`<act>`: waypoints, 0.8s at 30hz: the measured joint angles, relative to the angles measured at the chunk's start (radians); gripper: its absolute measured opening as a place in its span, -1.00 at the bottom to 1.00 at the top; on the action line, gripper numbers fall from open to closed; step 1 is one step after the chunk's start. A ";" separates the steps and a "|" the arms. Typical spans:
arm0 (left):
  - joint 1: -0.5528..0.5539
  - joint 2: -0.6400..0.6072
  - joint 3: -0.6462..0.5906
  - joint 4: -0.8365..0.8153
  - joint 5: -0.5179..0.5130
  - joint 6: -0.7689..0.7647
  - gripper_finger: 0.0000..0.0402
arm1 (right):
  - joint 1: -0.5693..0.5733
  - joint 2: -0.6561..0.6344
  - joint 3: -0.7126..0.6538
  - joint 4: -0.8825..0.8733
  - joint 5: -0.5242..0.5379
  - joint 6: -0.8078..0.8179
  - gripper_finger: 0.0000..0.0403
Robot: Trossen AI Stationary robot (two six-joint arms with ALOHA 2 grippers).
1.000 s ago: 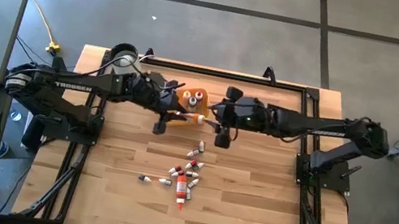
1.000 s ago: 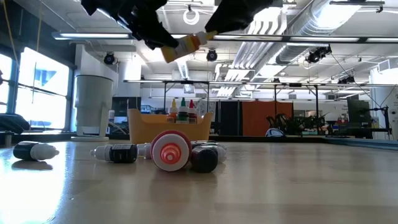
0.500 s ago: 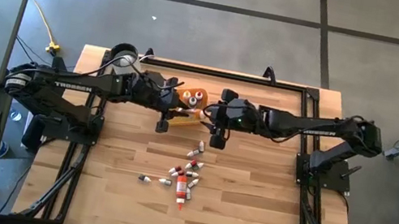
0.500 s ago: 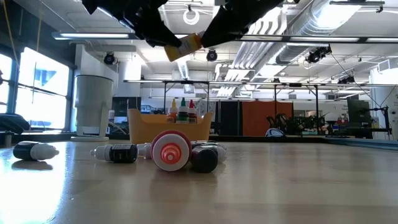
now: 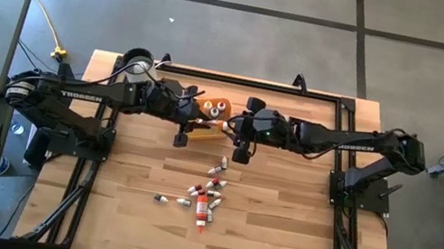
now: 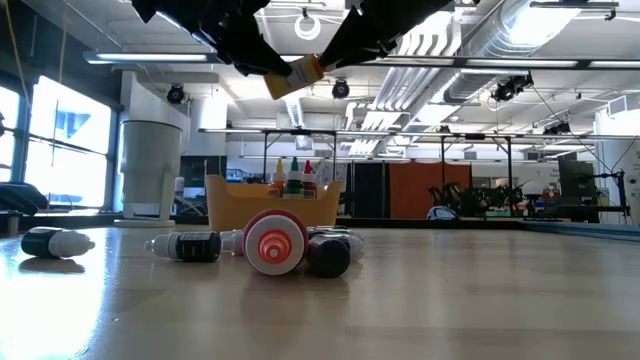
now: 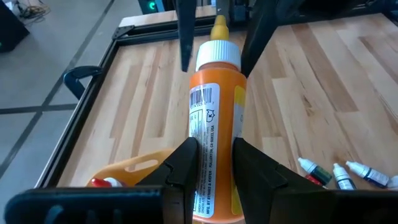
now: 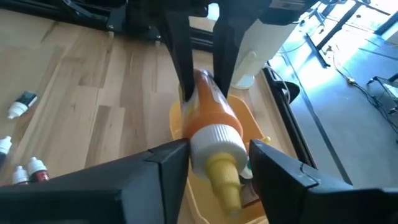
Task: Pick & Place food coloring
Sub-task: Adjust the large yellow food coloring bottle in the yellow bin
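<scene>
My left gripper (image 5: 197, 123) is shut on an orange food coloring bottle (image 7: 214, 118) with a white cap and yellow nozzle. It holds the bottle in the air above the yellow-orange tray (image 5: 214, 109). My right gripper (image 8: 214, 152) is open and comes from the opposite side. Its fingers stand on either side of the bottle's cap (image 8: 216, 138) with narrow gaps. The bottle also shows in the low view (image 6: 295, 76). Several small bottles (image 5: 205, 197) lie on the table. Some bottles stand in the tray (image 6: 293, 178). My left gripper pinches the bottle's body (image 7: 211, 158) between its two fingers, on the half away from the cap. The fingers come roughly level from the table's left and lie along the bottle. The bottle is lifted clear, and its cap end (image 6: 318, 66) points toward my right gripper, tilted slightly up.
A red-capped tube (image 6: 272, 242) and dark small bottles (image 6: 200, 245) lie near the table's middle. A pale jug (image 8: 252, 53) stands behind the tray at the far left. A black frame (image 5: 301, 91) runs along the table's far edge. Bare wood lies at the near side.
My right gripper has moved toward the table's left, up to the held bottle, and its open fingers now straddle the cap. My left gripper has kept its hold on the bottle in about the same place.
</scene>
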 joint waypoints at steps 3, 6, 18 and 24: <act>0.000 0.000 0.000 -0.001 -0.002 0.000 -0.59 | 0.000 0.000 0.000 -0.003 -0.006 0.001 -0.33; 0.000 0.000 0.000 0.000 -0.001 0.001 -0.59 | 0.000 0.000 0.000 -0.005 -0.003 0.001 -0.39; -0.001 0.000 0.000 -0.010 -0.033 0.006 -0.42 | 0.000 0.000 0.001 -0.045 -0.005 0.018 -0.42; 0.000 0.000 0.000 -0.025 -0.166 0.005 -0.12 | 0.000 0.000 0.000 -0.151 0.043 0.042 -0.41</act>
